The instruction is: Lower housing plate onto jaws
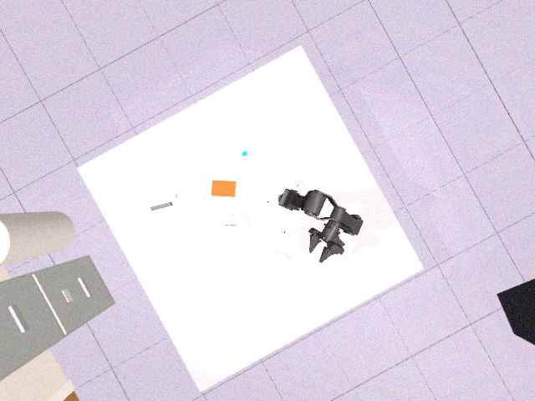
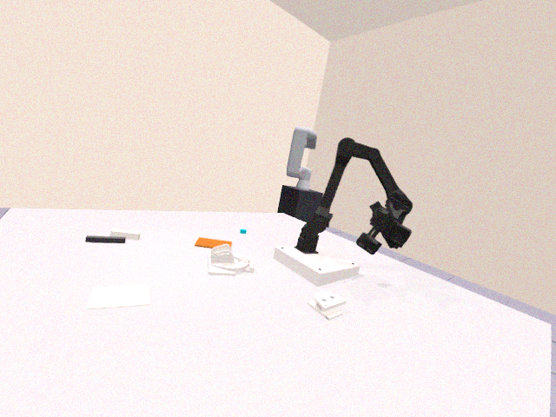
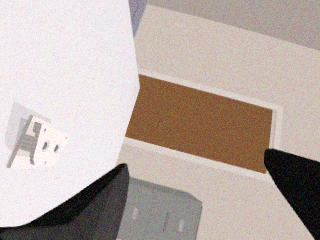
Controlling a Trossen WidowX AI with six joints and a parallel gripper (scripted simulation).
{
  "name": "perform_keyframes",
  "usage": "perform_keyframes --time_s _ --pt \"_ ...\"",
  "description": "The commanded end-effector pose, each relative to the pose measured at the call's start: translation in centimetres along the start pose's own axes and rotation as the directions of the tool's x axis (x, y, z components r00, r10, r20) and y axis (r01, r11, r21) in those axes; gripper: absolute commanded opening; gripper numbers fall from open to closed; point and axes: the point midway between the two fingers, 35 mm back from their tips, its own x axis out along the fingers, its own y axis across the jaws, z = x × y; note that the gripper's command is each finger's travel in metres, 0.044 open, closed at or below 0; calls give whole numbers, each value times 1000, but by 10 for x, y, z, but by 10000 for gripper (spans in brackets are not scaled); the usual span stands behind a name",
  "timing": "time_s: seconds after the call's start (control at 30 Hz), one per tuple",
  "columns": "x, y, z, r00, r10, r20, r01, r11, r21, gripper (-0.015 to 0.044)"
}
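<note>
A small white assembly point(image 1: 279, 256) point(image 2: 327, 306) point(image 3: 36, 145) stands on the white table. Its top is a pale plate point(image 2: 331, 300) point(image 3: 53, 145) with two dark round holes, above a wider base piece. The jaws between them are only partly visible, and I cannot tell whether the plate sits fully level. My gripper point(image 1: 315, 256) point(image 2: 368, 243) point(image 3: 195, 163) is open with nothing between its fingers. It is raised above the table, off to one side of the assembly and not touching it.
The arm's white base point(image 2: 314, 269) is behind the assembly. Farther off are a white curved part point(image 2: 229, 262), an orange block point(image 1: 223, 188) point(image 2: 213, 242), a small cyan block point(image 1: 244, 153) point(image 2: 242, 231), a dark bar point(image 1: 160, 205) point(image 2: 105, 239), a white bar point(image 2: 125, 234) and a white sheet point(image 2: 119, 297).
</note>
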Motion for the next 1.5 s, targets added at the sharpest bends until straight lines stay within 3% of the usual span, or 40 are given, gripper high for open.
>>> perform_keyframes --time_s 0.0,0.7,1.1,1.47 --pt "0 0 0 1000 0 0 0 1000 0 426" --pt "14 15 -12 979 168 -112 -131 952 277 440" --pt "31 31 -24 914 336 -227 -163 817 554 440" --pt "43 44 -33 824 483 -297 -102 642 760 440"
